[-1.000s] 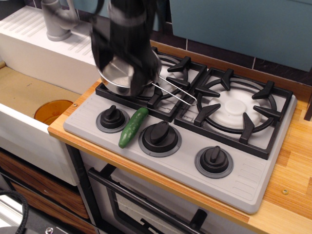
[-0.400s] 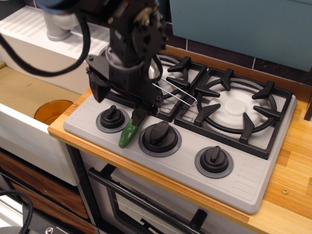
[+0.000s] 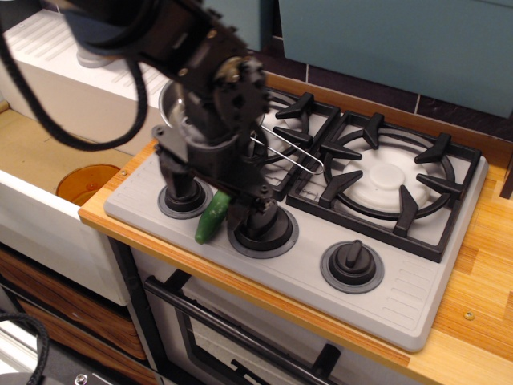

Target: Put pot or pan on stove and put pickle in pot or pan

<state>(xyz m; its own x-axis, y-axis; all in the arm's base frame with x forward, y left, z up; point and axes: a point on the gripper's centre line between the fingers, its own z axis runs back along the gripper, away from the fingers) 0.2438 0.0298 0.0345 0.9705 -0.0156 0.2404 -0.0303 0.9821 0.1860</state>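
Smooth green pickle (image 3: 211, 223) between hand (image 3: 207, 200) fingers

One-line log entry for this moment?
pan: on stove left grate | gripper: open, straddling pickle | pickle: on hob, between knobs

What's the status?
Gripper open, fingers straddling pickle. Pan on stove, left burner. Knobs close either side.

Shiny steel pan (image 3: 178, 103), matt grey stove (image 3: 385, 301)
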